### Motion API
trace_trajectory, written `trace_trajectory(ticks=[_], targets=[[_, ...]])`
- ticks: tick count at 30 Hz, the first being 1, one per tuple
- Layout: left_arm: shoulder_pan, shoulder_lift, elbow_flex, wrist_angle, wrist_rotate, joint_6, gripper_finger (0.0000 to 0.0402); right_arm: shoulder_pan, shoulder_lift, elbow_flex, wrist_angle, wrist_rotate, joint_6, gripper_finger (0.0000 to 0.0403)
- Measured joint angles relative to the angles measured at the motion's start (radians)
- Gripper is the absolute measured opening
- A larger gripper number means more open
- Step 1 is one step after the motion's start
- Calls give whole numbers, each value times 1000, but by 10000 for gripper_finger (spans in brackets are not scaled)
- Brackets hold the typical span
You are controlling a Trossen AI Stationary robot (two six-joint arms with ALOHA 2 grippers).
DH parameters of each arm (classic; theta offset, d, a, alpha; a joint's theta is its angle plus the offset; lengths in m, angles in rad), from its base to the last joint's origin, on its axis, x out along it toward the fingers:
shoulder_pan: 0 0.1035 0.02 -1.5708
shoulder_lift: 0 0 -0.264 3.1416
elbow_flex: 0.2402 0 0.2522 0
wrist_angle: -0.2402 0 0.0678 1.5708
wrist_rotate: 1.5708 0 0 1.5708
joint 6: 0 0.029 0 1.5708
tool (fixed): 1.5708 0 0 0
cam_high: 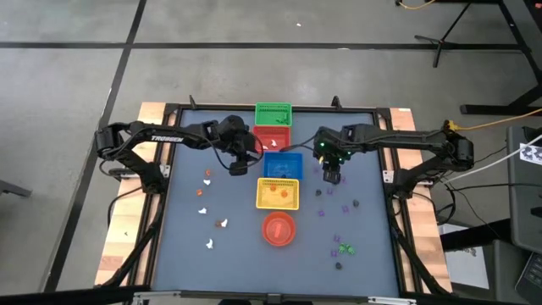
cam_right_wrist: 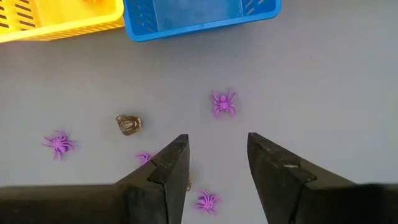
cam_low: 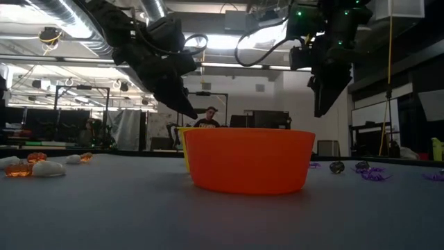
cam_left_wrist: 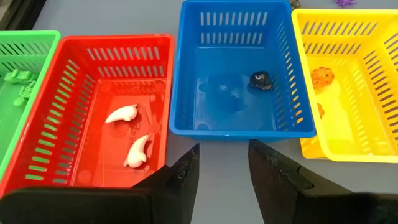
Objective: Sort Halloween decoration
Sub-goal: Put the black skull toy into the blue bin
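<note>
The baskets stand in a row: green (cam_left_wrist: 18,81), red (cam_left_wrist: 106,106), blue (cam_left_wrist: 239,74), yellow (cam_left_wrist: 354,81). Two white trinkets (cam_left_wrist: 127,134) lie in the red one, a dark one (cam_left_wrist: 261,80) in the blue, two orange ones (cam_left_wrist: 322,76) in the yellow. My left gripper (cam_left_wrist: 222,163) hangs open and empty above the table, beside the red and blue baskets (cam_high: 241,161). My right gripper (cam_right_wrist: 217,155) is open and empty, pointing down over purple spiders (cam_right_wrist: 222,103) and a dark trinket (cam_right_wrist: 129,124) on the table right of the blue basket (cam_high: 332,175).
A round red-orange bowl (cam_high: 279,228) stands nearer than the yellow basket (cam_high: 278,193). White and orange trinkets (cam_high: 203,209) lie scattered on the table's left half. Purple, dark and green ones (cam_high: 343,247) lie on its right half. A person shows in the room behind (cam_low: 209,117).
</note>
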Motion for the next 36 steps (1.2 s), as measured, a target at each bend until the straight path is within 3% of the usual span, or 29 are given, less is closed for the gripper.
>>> trace_trajectory(ticks=[27,36], targets=[[0,0,0,0,0,2,121,0,0,0,37,0,-14,160],[0,0,0,0,-2,2,121,0,0,0,137,0,-38,160]])
